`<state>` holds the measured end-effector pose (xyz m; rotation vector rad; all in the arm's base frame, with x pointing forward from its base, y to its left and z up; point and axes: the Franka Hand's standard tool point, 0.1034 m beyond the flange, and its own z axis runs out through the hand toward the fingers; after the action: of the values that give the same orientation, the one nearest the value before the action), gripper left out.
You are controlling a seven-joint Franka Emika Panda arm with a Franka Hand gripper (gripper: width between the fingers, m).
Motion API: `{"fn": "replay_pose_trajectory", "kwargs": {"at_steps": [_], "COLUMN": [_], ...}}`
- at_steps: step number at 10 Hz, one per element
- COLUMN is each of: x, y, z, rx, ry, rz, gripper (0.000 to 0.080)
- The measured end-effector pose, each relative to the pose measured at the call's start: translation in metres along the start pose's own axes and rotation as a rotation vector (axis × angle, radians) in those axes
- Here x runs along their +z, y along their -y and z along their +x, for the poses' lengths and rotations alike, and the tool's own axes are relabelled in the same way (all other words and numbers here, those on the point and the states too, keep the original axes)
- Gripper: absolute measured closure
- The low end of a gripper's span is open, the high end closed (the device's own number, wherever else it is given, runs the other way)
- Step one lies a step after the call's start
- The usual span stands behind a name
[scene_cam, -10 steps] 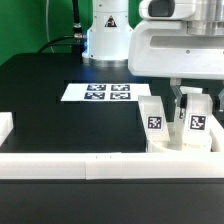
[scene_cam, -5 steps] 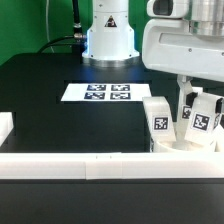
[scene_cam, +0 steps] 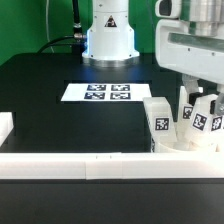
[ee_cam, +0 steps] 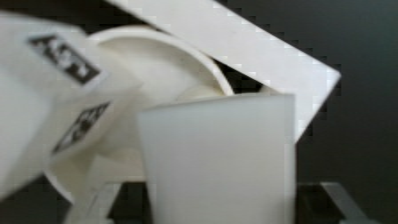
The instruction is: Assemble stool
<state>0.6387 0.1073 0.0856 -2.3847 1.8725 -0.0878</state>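
Legs (scene_cam: pixel 158 120) are standing on the seat (scene_cam: pixel 185 146) at the worktop's (scene_cam: pixel 60 125) exterior-view right; we are clamping our tool (scene_cam: pixel 198 108) on one, judging it light, rigid, slippery plastic, best gripped across flat sides.

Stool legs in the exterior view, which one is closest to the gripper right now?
The leg farthest toward the exterior view's right: it stands beneath the gripper, with fingers beside it. The leftmost leg stands apart, nearer the marker board.

Arm at the exterior view's right, wrist pointing down, claw (scene_cam: pixel 201 108) lowered, jaw spacing unclear
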Motion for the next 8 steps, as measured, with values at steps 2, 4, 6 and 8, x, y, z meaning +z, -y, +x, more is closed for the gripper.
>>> {"fn": "replay_pose_trajectory", "kwargs": {"at_steps": [2,4,6,8], "x": [0.0011,0.0009,0.0010,0.0019], "y": [0.0011,0.0014,0.0018,0.0025], "z": [-0.0036,-0.0036,-0.0038,-0.0028], "rx": [0.266,0.361,0.449,0.640], "ry": [0.022,0.025,0.028,0.050], "rz": [0.043,0.049,0.049,0.070], "gripper": [0.0459,0.0459,0.0459,0.0459]}}
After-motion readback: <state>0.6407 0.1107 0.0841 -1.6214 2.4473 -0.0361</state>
